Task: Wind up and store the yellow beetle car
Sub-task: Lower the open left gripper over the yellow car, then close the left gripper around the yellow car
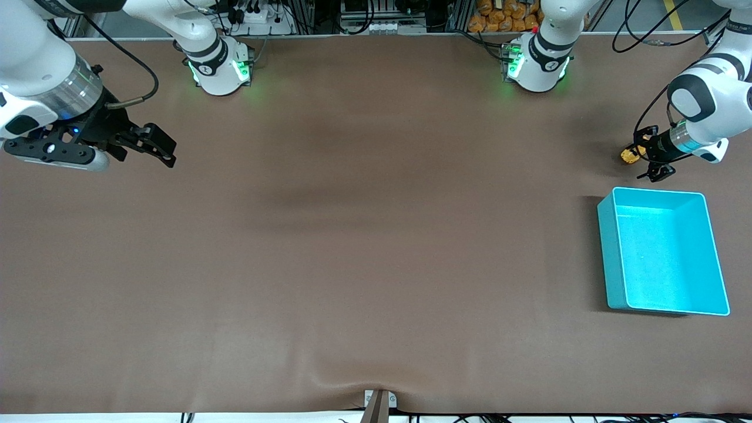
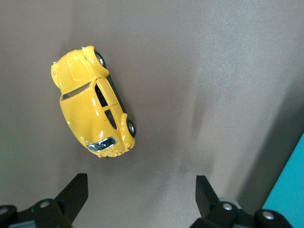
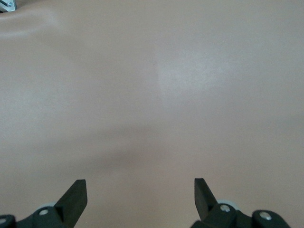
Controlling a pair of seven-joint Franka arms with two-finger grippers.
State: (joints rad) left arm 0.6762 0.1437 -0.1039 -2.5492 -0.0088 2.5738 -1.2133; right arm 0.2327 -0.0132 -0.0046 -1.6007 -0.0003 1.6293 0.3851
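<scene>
The left gripper [image 1: 644, 151] hung spread beside the yellow beetle car [image 1: 630, 154], not touching it. The right gripper [image 1: 155, 144] waited spread over bare table [image 1: 352, 247].

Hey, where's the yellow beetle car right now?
The yellow beetle car sits on the table at the left arm's end, just ahead of the open left hand and farther from the front camera than the teal bin.

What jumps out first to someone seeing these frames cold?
The teal bin stands out brightest, sitting at the left arm's end of the table. Next is the yellow beetle car, farther from the front camera than the bin, with the left end effector open right at it, not gripping. The right end effector waits open over bare brown table at the right arm's end.
</scene>
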